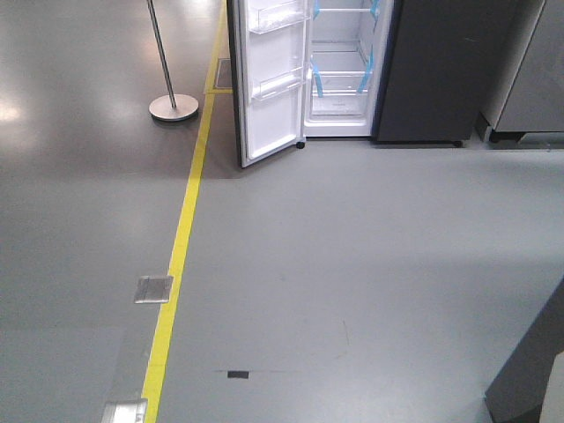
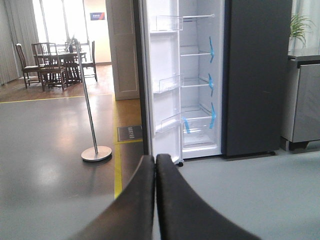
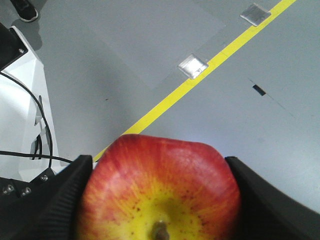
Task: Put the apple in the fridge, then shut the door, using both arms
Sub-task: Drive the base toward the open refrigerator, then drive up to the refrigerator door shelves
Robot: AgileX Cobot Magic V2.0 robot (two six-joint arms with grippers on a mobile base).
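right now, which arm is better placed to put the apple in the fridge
Right. The right gripper is shut on the apple. The left gripper is shut and empty, facing the open fridge, so it probably suits the door afterwards.

Red-yellow apple (image 3: 160, 195) gripped between fingers (image 3: 50, 200), dark fridge (image 2: 255, 75), door (image 2: 165, 100) open

apple (image 3: 160, 190) underside off-frame, fridge (image 1: 432, 70) top cropped, wall sign (image 2: 97, 16) lettering probably too small
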